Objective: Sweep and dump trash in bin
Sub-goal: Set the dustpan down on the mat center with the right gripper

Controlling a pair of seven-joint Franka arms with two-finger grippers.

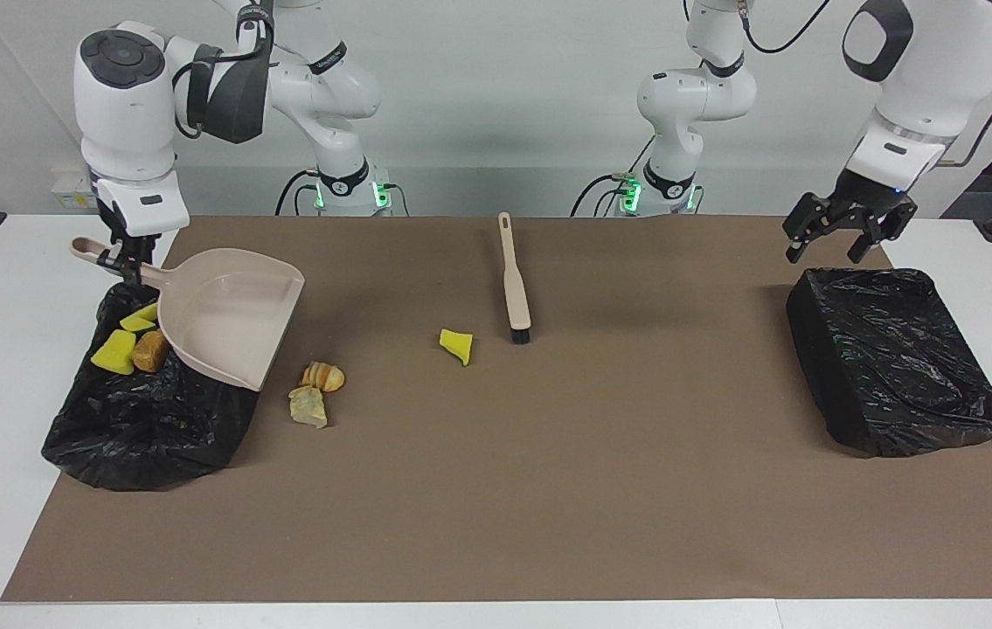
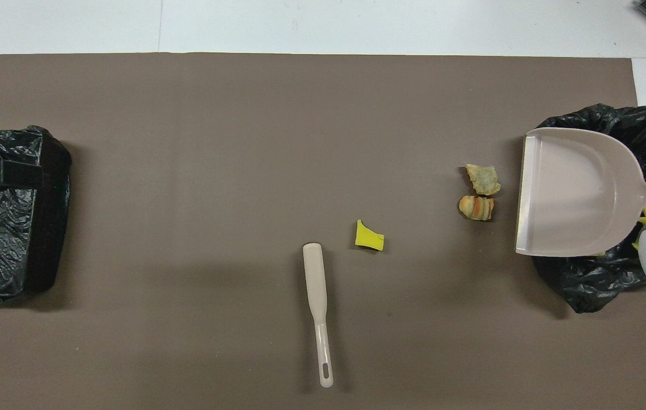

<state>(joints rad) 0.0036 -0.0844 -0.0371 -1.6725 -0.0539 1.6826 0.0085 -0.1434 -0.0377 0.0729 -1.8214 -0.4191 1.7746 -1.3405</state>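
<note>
**Dustpan held over the bin, three bits of trash on the mat**

Take the brush (image 1: 513,284) as the marker; it lies flat on the brown mat (image 1: 548,489), handle toward the robots, bristles away from them.

Up at the robots' end, the left gripper (image 1: 841,234) hangs in the air with its fingers spread wide, grasping nothing, above the edge of the empty black bin (image 1: 893,358) that sits well off from the brush at the left arm's end of the table.

The right gripper (image 1: 124,259) is clenched on the handle of the dustpan (image 1: 225,319). The pan is held over the other black bin (image 1: 146,428), at the right arm's end, its open mouth tilted down toward the middle of the mat.

In that bin lies part of the trash: yellow chunks (image 1: 114,351) and a brown lump (image 1: 150,350), beside the pan.

Just beside the bristles, toward the right arm's end, sits a yellow wedge (image 1: 457,344). Between it and the pan's bin, a little farther from the robots, a striped bread lump (image 1: 323,376) touches a pale crust piece (image 1: 308,407).
</note>
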